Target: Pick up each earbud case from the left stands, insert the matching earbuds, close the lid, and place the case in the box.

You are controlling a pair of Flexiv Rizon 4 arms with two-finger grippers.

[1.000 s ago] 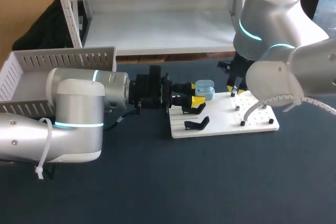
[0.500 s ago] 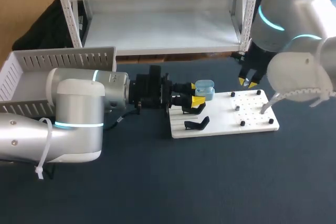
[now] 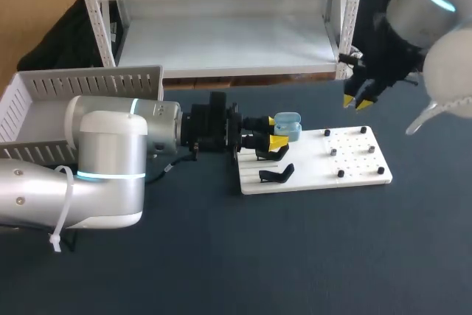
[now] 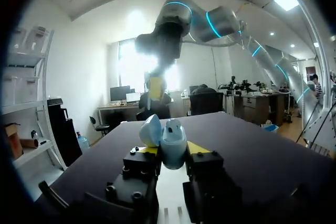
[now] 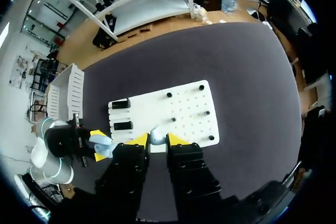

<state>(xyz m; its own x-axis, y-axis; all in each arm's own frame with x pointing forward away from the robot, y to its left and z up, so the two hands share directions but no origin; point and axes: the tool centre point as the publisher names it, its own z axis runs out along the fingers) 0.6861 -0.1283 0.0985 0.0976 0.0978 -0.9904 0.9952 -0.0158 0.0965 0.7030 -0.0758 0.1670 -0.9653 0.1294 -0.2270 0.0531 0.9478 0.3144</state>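
In the head view my left gripper point(image 3: 275, 131) reaches in level over the left end of the white board point(image 3: 313, 170), shut on a light blue earbud case point(image 3: 288, 125) whose lid stands open. The left wrist view shows that case point(image 4: 172, 141) upright between the yellow tips, its lid point(image 4: 150, 129) tipped to one side. High above the table's far right, my right gripper point(image 3: 356, 101) points down. In its own wrist view the right gripper point(image 5: 156, 141) is shut on a small pale earbud point(image 5: 155, 135), with the board point(image 5: 184, 108) and the held case point(image 5: 102, 144) far below.
Two black stands point(image 3: 276, 175) sit on the board's left part, under and in front of the case. Several small black pegs point(image 3: 341, 173) stud its right part. A white slatted box point(image 3: 81, 86) stands at the table's far left.
My right arm has lifted off the pegged part of the board and swung up and to the right with the earbud. The left arm and the case have kept still.
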